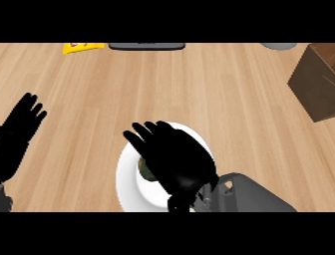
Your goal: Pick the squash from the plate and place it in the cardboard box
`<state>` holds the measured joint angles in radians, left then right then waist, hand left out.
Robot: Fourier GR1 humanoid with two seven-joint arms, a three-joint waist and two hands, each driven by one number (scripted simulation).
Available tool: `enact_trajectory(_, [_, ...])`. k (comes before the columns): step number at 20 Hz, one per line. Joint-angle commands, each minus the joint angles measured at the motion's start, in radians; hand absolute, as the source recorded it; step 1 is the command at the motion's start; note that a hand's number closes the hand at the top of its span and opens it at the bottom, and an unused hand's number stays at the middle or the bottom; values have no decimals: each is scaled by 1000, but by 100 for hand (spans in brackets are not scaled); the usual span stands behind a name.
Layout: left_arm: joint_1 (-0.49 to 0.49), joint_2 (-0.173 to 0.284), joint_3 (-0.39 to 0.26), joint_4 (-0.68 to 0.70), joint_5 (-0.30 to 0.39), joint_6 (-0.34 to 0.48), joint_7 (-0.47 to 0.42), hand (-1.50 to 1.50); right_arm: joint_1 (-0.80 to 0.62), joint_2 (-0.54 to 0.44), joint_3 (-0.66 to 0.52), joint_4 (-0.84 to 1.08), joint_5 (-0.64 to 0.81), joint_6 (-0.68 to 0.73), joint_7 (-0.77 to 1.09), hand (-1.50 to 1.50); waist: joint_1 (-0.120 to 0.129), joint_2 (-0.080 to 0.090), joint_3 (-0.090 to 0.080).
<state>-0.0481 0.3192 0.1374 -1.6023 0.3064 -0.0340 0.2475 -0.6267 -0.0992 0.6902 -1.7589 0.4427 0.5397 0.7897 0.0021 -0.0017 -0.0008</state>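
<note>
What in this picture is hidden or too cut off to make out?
- Squash, head view: only a dark green sliver shows; the right hand covers the rest, so contact is unclear.
- White plate: partly under that hand.
- Cardboard box: cut off by the right edge.
- Yellow item and dark object: clipped at the top.

A light wooden counter (163, 84) filled the whole view, its grain running from front to back, and the light lay evenly across it with only soft shadows. Along the far edge sat a yellow item (82, 47) at the left, just beside it a flat dark grey object (147, 46), and well apart toward the right a rounded grey object (278, 46), each cut off by the view's upper limit so that none of them could be identified. No wall, floor or window showed.
</note>
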Motion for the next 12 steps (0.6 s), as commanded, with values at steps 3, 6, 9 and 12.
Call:
enact_trajectory(3, [36,-14,0,-81,-2,-1,47,0,-44,67,-57,116,34,101,22,-150,6,1,1])
enact_trajectory(6, [21,-23,9,-48,-40,-1,6,0,-8,62,-68,98,68,130,-10,-150,3,1,1])
enact_trajectory(9, [31,-32,29,-13,-22,-43,-19,0,90,90,-21,20,111,133,10,-150,0,1,1])
enact_trajectory(12, [46,-34,35,-71,-23,-39,24,0,119,79,-23,81,184,71,-127,-150,2,1,1])
